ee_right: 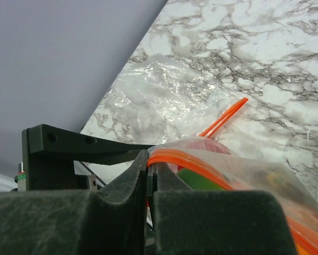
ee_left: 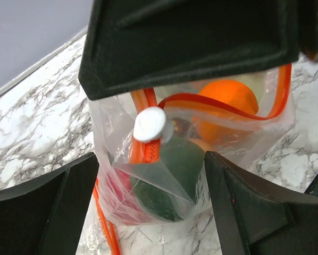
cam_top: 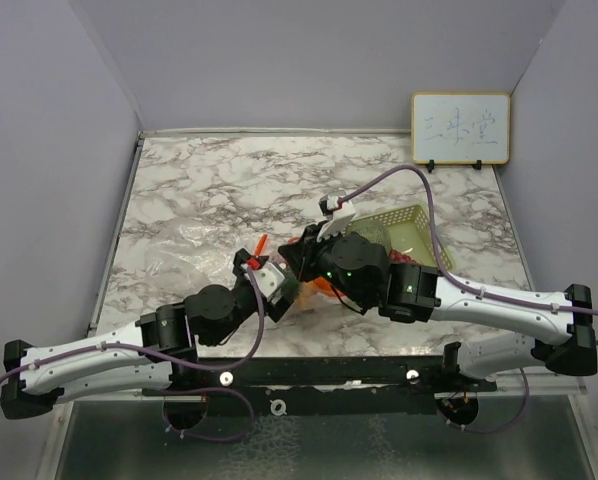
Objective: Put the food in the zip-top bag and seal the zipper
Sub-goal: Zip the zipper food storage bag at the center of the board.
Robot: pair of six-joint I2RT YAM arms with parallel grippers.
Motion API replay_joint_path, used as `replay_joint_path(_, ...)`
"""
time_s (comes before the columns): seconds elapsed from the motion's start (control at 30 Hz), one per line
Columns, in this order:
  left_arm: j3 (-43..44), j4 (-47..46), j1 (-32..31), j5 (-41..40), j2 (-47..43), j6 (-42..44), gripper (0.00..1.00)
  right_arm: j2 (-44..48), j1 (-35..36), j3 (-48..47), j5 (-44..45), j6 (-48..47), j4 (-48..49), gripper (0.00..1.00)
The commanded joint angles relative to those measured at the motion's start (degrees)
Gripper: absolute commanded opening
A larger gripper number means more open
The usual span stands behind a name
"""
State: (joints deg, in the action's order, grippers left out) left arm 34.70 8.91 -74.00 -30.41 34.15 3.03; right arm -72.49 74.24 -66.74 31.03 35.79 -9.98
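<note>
The clear zip-top bag [ee_left: 201, 154] with an orange zipper stands between my two grippers. Inside it I see the orange [ee_left: 228, 101], the green melon [ee_left: 169, 180] and a red fruit [ee_left: 119, 196]. A white slider [ee_left: 150, 125] sits on the zipper track. My left gripper [ee_left: 151, 178] is open, with one finger on each side of the bag's lower part. My right gripper [ee_right: 151, 164] is shut on the bag's orange zipper edge [ee_right: 201, 164] and holds it up. In the top view the left gripper [cam_top: 269, 272] and right gripper [cam_top: 307, 252] meet at the bag [cam_top: 317, 285].
A pale green mesh basket [cam_top: 414, 222] lies just behind the right arm. A loose sheet of clear plastic [cam_top: 179, 245] lies on the marble to the left; it also shows in the right wrist view [ee_right: 159, 90]. A small whiteboard [cam_top: 460, 128] stands at the back right.
</note>
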Motion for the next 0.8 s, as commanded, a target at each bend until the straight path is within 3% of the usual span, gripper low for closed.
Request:
replay_joint_path(0.0,-1.88,-5.52,-0.09,-0.62,-1.26,3.66,0.83,2.85,-0.3,-1.1,1.26,-1.58,-1.39,0.02)
replay_joint_path(0.17,-2.87,-7.84,-0.1,-0.63,-3.69,7.18,0.74,4.49,-0.4,-0.54,0.95,-1.95,-3.5,0.02)
replay_joint_path(0.3,-5.19,-11.58,-0.07,5.68,-6.61,13.27,0.65,5.01,-0.41,-0.47,-0.71,-2.25,-4.46,0.02)
replay_joint_path(0.4,-6.0,-13.09,-0.14,10.27,-6.9,16.32,0.64,4.75,-0.41,-0.58,-2.4,-2.79,-4.61,0.02)
replay_joint_path(0.77,-5.71,-16.78,-0.1,14.59,-5.03,21.22,0.61,4.31,-0.46,-0.4,-5.97,-3.16,-5.93,0.02)
